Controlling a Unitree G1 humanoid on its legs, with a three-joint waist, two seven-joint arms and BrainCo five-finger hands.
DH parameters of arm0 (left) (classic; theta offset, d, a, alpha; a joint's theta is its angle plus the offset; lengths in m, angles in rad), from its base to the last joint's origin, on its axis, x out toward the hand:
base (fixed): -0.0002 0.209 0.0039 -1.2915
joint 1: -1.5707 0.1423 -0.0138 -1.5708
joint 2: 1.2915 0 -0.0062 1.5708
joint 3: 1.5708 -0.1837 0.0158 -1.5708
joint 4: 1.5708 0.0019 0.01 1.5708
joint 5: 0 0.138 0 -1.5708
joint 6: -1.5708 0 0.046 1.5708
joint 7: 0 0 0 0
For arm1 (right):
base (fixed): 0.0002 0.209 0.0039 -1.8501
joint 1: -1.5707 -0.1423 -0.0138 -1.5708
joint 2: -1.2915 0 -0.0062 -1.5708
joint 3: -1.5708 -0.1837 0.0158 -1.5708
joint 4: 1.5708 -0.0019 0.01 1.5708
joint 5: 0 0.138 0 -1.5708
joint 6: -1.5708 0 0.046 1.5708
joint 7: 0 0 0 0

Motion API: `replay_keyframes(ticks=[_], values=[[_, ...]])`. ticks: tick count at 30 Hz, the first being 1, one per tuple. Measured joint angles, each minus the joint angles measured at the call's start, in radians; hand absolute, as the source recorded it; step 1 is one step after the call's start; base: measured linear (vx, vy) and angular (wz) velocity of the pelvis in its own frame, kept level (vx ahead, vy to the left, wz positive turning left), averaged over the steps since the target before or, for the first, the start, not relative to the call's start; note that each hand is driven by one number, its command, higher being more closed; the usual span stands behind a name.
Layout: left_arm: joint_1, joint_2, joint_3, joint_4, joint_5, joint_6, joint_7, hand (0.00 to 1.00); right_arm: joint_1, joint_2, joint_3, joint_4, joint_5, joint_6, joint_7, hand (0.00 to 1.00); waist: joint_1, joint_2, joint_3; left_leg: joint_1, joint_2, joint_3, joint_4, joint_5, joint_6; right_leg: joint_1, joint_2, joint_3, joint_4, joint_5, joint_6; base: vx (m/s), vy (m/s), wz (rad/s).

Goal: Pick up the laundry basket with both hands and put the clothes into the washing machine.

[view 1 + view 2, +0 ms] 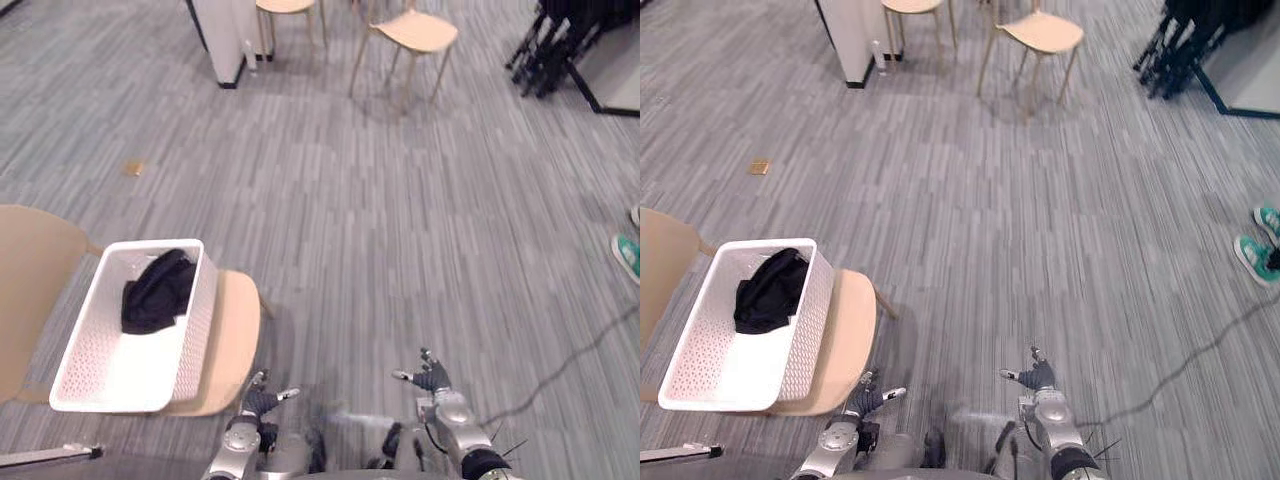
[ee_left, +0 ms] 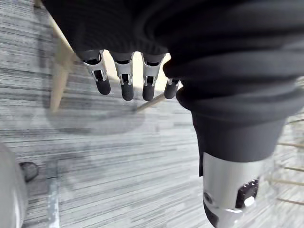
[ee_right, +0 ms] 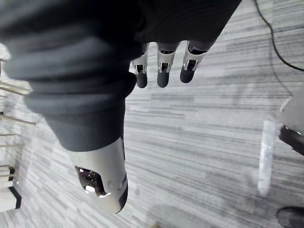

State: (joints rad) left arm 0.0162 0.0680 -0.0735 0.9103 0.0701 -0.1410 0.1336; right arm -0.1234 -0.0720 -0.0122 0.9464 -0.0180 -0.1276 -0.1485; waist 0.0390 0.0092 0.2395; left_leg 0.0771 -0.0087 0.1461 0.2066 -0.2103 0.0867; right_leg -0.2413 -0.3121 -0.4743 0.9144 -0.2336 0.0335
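Left eye view: the white laundry basket (image 1: 195,330) sits on the seat of a light wooden chair (image 1: 238,340) off to my left, with the black clothes (image 1: 155,290) bunched at its far end. My left robot hand (image 1: 258,402) hangs low near the chair's front edge. The right robot hand (image 1: 433,378) is well apart on the other side, and neither touches the basket. So I'd say nothing's done yet. The two-handed lift, the carry and loading the washing machine are all ahead.

Right eye view: same layout on a grey striped carpet floor (image 1: 1040,200). There are more wooden chairs (image 1: 1040,35) and a white column (image 1: 855,35) at the far end, plus a person's teal shoes (image 1: 1252,255) off to the right.

Left wrist view: fingers (image 2: 127,80) straight and loose, holding nothing, carpet past them.

Right wrist view: fingers (image 3: 163,71) also relaxed and empty over bare carpet.
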Motion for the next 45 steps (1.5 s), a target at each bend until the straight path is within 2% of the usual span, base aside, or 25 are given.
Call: replay_keyframes(ticks=[1, 4, 5, 6, 7, 8, 10, 12, 13, 15, 17, 18, 20, 22, 24, 25, 26, 28, 31, 33, 34, 35, 38, 42, 45], values=[[-0.002, 0.002, 0.000, 0.000, 0.000, 0.000, 0.001, 0.00, -0.003, 0.000, 0.000, 0.000, 0.000, 0.000, 0.000, 0.00, 0.000, 0.001, 0.001, 0.010, 0.004, -0.016, -0.004, 0.000, 0.000, -0.012, 0.007, -0.002, -0.040, -0.005, 0.002, 0.39, -0.024, 0.64], [-0.043, -0.001, -0.002, -0.001, 0.000, 0.002, 0.001, 0.00, -0.003, -0.017, -0.001, -0.002, 0.009, -0.002, 0.000, 0.00, -0.003, 0.030, 0.016, 0.021, 0.054, -0.174, 0.013, -0.003, -0.010, -0.047, 0.163, 0.161, -0.437, 0.021, 0.043, 0.43, -0.168, 1.07], [-0.054, -0.006, -0.003, -0.001, 0.000, 0.002, 0.002, 0.00, 0.010, -0.019, -0.012, -0.003, 0.012, -0.001, -0.004, 0.00, -0.008, 0.027, 0.015, 0.011, 0.057, -0.240, 0.045, -0.018, -0.055, -0.021, 0.215, 0.281, -0.646, 0.127, 0.054, 0.46, -0.293, 1.65], [-0.060, -0.005, -0.002, -0.011, -0.012, 0.000, 0.002, 0.00, 0.031, -0.014, -0.022, -0.003, 0.021, -0.001, -0.005, 0.00, -0.004, -0.003, 0.005, -0.009, 0.035, -0.313, 0.093, -0.058, -0.119, 0.004, 0.213, 0.368, -0.785, 0.312, 0.045, 0.32, -0.207, 1.83], [-0.057, -0.002, -0.001, -0.021, -0.021, -0.001, 0.003, 0.00, 0.047, -0.008, -0.023, -0.004, 0.026, -0.001, -0.005, 0.00, -0.005, -0.032, -0.005, -0.012, 0.013, -0.347, 0.112, -0.084, -0.155, 0.012, 0.178, 0.371, -0.787, 0.402, 0.032, 0.39, -0.363, 1.85], [-0.060, -0.043, 0.012, -0.020, -0.033, -0.002, 0.006, 0.00, 0.050, -0.030, -0.029, -0.002, 0.031, 0.002, -0.004, 0.00, 0.002, 0.019, -0.012, -0.036, 0.035, -0.413, 0.152, -0.116, -0.175, 0.028, 0.179, 0.293, -0.745, 0.307, 0.064, 0.30, -0.278, 1.47], [-0.047, -0.083, 0.009, -0.018, -0.035, -0.002, 0.002, 0.00, 0.055, -0.055, -0.049, -0.025, 0.038, -0.002, -0.005, 0.00, 0.004, 0.048, -0.029, -0.075, 0.054, -0.477, 0.154, -0.088, -0.221, 0.058, 0.168, 0.181, -0.741, 0.263, 0.041, 0.38, -0.264, 1.76], [-0.028, -0.085, -0.002, -0.016, -0.038, 0.002, -0.001, 0.00, 0.055, -0.055, -0.072, -0.034, 0.038, -0.004, -0.006, 0.00, 0.003, 0.053, -0.032, -0.083, 0.069, -0.491, 0.174, -0.063, -0.264, 0.124, 0.161, 0.088, -0.744, 0.230, 0.035, 0.28, -0.161, 1.78], [-0.019, -0.085, -0.016, -0.016, -0.037, 0.002, -0.001, 0.00, 0.058, -0.056, -0.098, -0.043, 0.038, -0.005, -0.013, 0.00, 0.004, 0.031, -0.025, -0.118, 0.078, -0.456, 0.212, -0.057, -0.289, 0.183, 0.133, 0.020, -0.754, 0.221, 0.035, 0.20, -0.057, 2.08], [-0.020, -0.071, -0.055, -0.019, -0.037, 0.000, -0.001, 0.00, 0.065, -0.056, -0.118, -0.053, 0.039, -0.009, -0.029, 0.00, 0.001, 0.002, -0.030, -0.184, 0.085, -0.252, 0.177, -0.054, -0.276, 0.239, 0.087, -0.056, -0.780, 0.221, 0.036, 0.15, -0.006, 2.10], [-0.037, -0.056, -0.097, -0.019, -0.030, 0.003, 0.000, 0.00, 0.065, -0.065, -0.118, -0.069, 0.045, -0.020, -0.043, 0.00, -0.002, 0.022, -0.048, -0.264, 0.146, 0.138, 0.103, 0.067, -0.123, 0.279, 0.067, -0.192, -0.784, 0.208, 0.057, 0.10, 0.063, 1.78], [-0.039, -0.050, -0.100, -0.019, -0.030, 0.004, 0.000, 0.00, 0.060, -0.066, -0.119, -0.070, 0.047, -0.020, -0.047, 0.00, 0.000, 0.025, -0.054, -0.263, 0.144, 0.194, 0.102, 0.057, -0.107, 0.290, 0.058, -0.215, -0.786, 0.202, 0.066, 0.13, 0.138, 1.21], [-0.035, -0.011, -0.094, -0.019, -0.030, 0.007, 0.002, 0.00, 0.035, -0.019, -0.127, -0.073, 0.049, -0.020, -0.047, 0.00, 0.011, -0.021, -0.059, -0.274, 0.102, 0.200, 0.097, 0.058, -0.096, 0.308, 0.024, -0.268, -0.773, 0.199, 0.074, 0.16, 0.194, 0.86], [-0.015, 0.000, -0.091, -0.018, -0.031, 0.008, 0.002, 0.00, 0.035, -0.007, -0.130, -0.073, 0.047, -0.020, -0.047, 0.00, 0.010, -0.032, -0.065, -0.262, 0.073, 0.176, 0.098, 0.047, -0.079, 0.315, -0.020, -0.268, -0.701, 0.196, 0.079, 0.17, 0.189, 0.63], [0.002, 0.007, -0.088, -0.016, -0.030, 0.007, 0.001, 0.00, 0.042, -0.017, -0.131, -0.073, 0.042, -0.018, -0.047, 0.00, 0.010, -0.036, -0.064, -0.207, 0.029, 0.139, 0.079, 0.029, -0.051, 0.294, -0.132, -0.254, -0.458, 0.213, 0.098, 0.24, 0.247, 0.73], [0.004, 0.006, -0.088, -0.016, -0.031, 0.007, 0.001, 0.00, 0.046, -0.018, -0.131, -0.073, 0.042, -0.017, -0.047, 0.00, 0.006, -0.039, -0.065, -0.193, 0.020, 0.124, 0.073, 0.025, -0.043, 0.270, -0.165, -0.230, -0.372, 0.231, 0.082, 0.21, 0.162, 0.80], [0.003, 0.006, -0.089, -0.015, -0.030, 0.008, 0.000, 0.00, 0.054, -0.017, -0.125, -0.073, 0.036, -0.016, -0.046, 0.00, 0.001, -0.040, -0.064, -0.172, 0.013, 0.082, 0.072, 0.015, -0.028, 0.188, -0.197, -0.124, -0.180, 0.198, 0.013, 0.19, 0.091, 0.90], [-0.003, 0.016, -0.081, -0.015, -0.030, 0.006, 0.001, 0.00, 0.065, -0.023, -0.110, -0.073, 0.026, -0.016, -0.045, 0.00, -0.001, -0.041, -0.064, -0.152, 0.014, 0.022, 0.061, 0.015, -0.028, 0.100, -0.138, 0.031, -0.065, 0.086, 0.016, 0.18, 0.041, 0.96], [0.004, 0.020, -0.070, -0.014, -0.032, 0.005, 0.002, 0.00, 0.092, -0.034, -0.109, -0.112, 0.007, -0.017, -0.045, 0.00, -0.007, -0.039, -0.062, -0.109, 0.007, -0.072, 0.039, 0.016, -0.030, 0.036, 0.014, 0.237, -0.206, -0.004, 0.079, 0.15, -0.056, 0.96], [0.005, 0.019, -0.068, -0.004, -0.032, 0.003, 0.002, 0.00, 0.090, -0.052, -0.111, -0.124, 0.004, -0.018, -0.046, 0.00, -0.024, -0.038, -0.061, -0.115, 0.005, -0.127, 0.041, 0.019, -0.055, 0.026, 0.081, 0.362, -0.410, -0.001, 0.106, 0.11, -0.146, 1.12], [0.005, 0.025, -0.062, 0.003, -0.032, 0.001, 0.002, 0.00, 0.098, -0.054, -0.118, -0.148, -0.007, -0.014, -0.054, 0.00, -0.024, -0.055, -0.060, -0.119, -0.006, -0.154, 0.049, 0.015, -0.079, 0.028, 0.095, 0.397, -0.537, 0.073, 0.119, 0.12, -0.275, 0.91], [0.003, 0.029, -0.040, 0.014, -0.032, 0.003, 0.003, 0.00, 0.108, -0.065, -0.117, -0.182, -0.017, -0.010, -0.058, 0.00, -0.024, -0.055, -0.055, -0.121, 0.002, -0.182, 0.065, -0.003, -0.107, 0.026, 0.094, 0.387, -0.557, 0.124, 0.110, 0.10, -0.241, 0.74], [0.039, 0.011, -0.004, 0.027, -0.032, -0.001, 0.004, 0.00, 0.118, -0.075, -0.112, -0.349, -0.072, -0.003, -0.067, 0.00, -0.023, -0.023, -0.074, -0.142, 0.071, -0.198, 0.034, 0.003, -0.144, 0.029, 0.159, 0.356, -0.615, 0.144, 0.080, 0.07, -0.247, 0.10], [0.039, 0.013, 0.014, 0.038, -0.032, -0.003, 0.003, 0.00, 0.172, -0.101, -0.113, -0.538, -0.179, -0.012, -0.070, 0.00, -0.027, -0.026, -0.075, -0.126, 0.103, -0.227, -0.034, 0.038, -0.186, 0.068, 0.189, 0.306, -0.680, 0.163, 0.056, 0.04, -0.143, 0.21], [0.046, 0.015, 0.032, 0.040, -0.030, -0.003, 0.002, 0.00, 0.183, -0.110, -0.102, -0.550, -0.241, -0.019, -0.065, 0.00, -0.026, -0.029, -0.082, -0.122, 0.104, -0.247, -0.057, 0.062, -0.191, 0.101, 0.192, 0.276, -0.727, 0.180, 0.051, 0.02, -0.036, 0.30]])
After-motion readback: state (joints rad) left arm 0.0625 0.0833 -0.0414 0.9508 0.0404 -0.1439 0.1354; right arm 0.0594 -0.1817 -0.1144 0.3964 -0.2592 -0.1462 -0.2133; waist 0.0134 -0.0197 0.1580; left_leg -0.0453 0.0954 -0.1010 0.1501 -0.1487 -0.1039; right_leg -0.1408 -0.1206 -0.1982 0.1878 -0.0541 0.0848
